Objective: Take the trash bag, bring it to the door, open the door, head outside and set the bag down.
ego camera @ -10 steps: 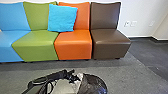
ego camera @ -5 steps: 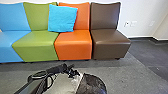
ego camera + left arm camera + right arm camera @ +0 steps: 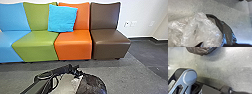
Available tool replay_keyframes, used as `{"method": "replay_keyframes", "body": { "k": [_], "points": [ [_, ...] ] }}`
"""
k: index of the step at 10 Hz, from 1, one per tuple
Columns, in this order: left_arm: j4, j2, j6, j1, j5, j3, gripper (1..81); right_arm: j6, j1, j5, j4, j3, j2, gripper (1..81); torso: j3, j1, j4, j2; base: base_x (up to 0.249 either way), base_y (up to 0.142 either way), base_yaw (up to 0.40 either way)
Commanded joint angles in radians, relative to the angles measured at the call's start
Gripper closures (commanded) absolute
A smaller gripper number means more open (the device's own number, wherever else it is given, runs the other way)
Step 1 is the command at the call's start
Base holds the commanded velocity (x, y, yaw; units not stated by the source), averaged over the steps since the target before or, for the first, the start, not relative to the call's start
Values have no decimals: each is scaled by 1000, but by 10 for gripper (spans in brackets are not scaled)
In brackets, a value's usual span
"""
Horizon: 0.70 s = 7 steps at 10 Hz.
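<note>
And here we are at the orange chair, with the trash bag out in front of it, nearer the robot and well apart from the seat. Dark plastic bulges on one side, pale, see-through plastic (crinkled like wrapping paper) on the other. Whether the bag is resting on the grey floor or hanging just above it, I can't tell.

The left gripper is in front of the orange chair too, right at the top of the bag! How far open it is, and whether it has hold of the plastic, I can't tell. In the left wrist view the crumpled pale plastic looms large, with a dark strip of bag curving beside it.

Over to the right gripper: how far open it is and whether it has hold of anything, can't tell either. The right wrist view catches dark, wrinkled bag above the floor.

Around the orange chair, a brown chair sits to the right, a green chair to the left, and a bright blue cushion leans against its back, overlapping the green one.
</note>
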Motion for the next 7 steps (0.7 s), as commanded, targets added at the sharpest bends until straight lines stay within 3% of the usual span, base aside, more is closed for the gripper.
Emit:
{"method": "replay_keyframes", "body": {
  "k": [1,3,4,5,7],
  "points": [
    [-13,31,-3,-111,-5,-11,10,-2,67,-65,34,18,-50,10,0,0,0,0,0,0,0],
    [13,42,-3,-85,-40,-42,10,-2,63,-66,32,12,-42,10,0,0,0,0,0,0,0],
    [25,46,-3,-69,-58,-48,10,-2,63,-65,32,12,-41,10,-21,0,0,0,0,0,0],
    [27,49,-3,-66,-74,-49,10,-2,63,-65,34,12,-41,10,-91,0,0,0,0,0,0],
    [29,46,-3,-64,-80,-49,10,-2,64,-65,35,15,-41,10,-110,0,0,0,0,0,0]
  ]
}}
